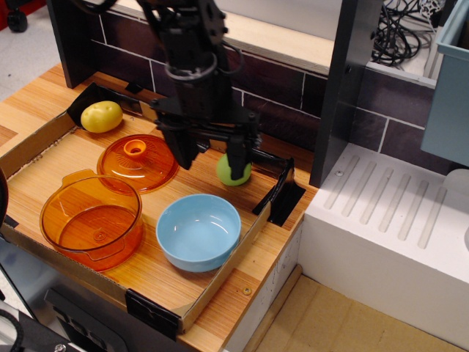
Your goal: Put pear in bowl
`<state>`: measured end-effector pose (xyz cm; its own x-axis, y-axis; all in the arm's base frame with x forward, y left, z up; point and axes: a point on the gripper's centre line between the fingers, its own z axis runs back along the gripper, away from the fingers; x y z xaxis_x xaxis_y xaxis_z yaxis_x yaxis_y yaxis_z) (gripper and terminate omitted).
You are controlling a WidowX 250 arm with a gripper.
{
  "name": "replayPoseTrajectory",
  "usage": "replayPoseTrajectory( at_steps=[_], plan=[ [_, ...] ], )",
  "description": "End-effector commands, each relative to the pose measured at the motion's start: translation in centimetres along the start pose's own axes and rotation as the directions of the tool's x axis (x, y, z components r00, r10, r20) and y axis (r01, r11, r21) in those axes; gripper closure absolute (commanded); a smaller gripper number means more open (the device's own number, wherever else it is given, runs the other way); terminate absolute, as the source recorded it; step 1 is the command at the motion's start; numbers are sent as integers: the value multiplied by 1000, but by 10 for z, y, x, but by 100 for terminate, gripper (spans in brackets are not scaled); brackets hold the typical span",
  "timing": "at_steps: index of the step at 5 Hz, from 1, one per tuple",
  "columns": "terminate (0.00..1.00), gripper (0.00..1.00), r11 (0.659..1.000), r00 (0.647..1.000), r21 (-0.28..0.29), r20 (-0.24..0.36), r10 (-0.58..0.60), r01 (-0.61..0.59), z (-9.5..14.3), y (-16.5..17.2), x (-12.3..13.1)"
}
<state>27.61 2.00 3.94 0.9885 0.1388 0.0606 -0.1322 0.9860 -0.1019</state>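
Wood surface: tray floor point(209, 172) of pale planks, walled by low cardboard edges with black corner clips.
Pear point(229, 173): light green, resting on the tray floor near the back right corner, partly hidden behind one black finger.
Gripper point(211, 152): black, spread wide, hanging fingers-down over the back of the tray; one finger point(237, 155) in front of the pear, the other well to its left beside the orange lid; holding nothing.
Bowl point(198, 232): light blue, glossy, hollow, sitting toward the front right of the tray, just in front of the pear and apart from it.
Bowl edge: right side close to the cardboard wall; left side close to the orange pot.
Orange pot point(91, 222): transparent, at the front left, close to the front tray wall.
Orange lid point(138, 161): knob up, behind the pot, its near rim overlapped by the pot.
Yellow fruit point(101, 116): back left corner, by a black clip.
Open room: bare wood strip between pear and bowl; bare floor behind the lid.
Right of tray: white ridged counter point(396, 227), beyond a dark upright post point(343, 88).
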Motion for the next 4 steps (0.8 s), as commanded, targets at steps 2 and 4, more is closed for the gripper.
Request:
replayPoseTrajectory(
  at_steps=[2,4],
  plan=[
    [0,0,999,998,50,57,8,-11,-21,-16,27],
    [0,100,995,995,43,54,85,-87,-28,-13,39]
  ],
)
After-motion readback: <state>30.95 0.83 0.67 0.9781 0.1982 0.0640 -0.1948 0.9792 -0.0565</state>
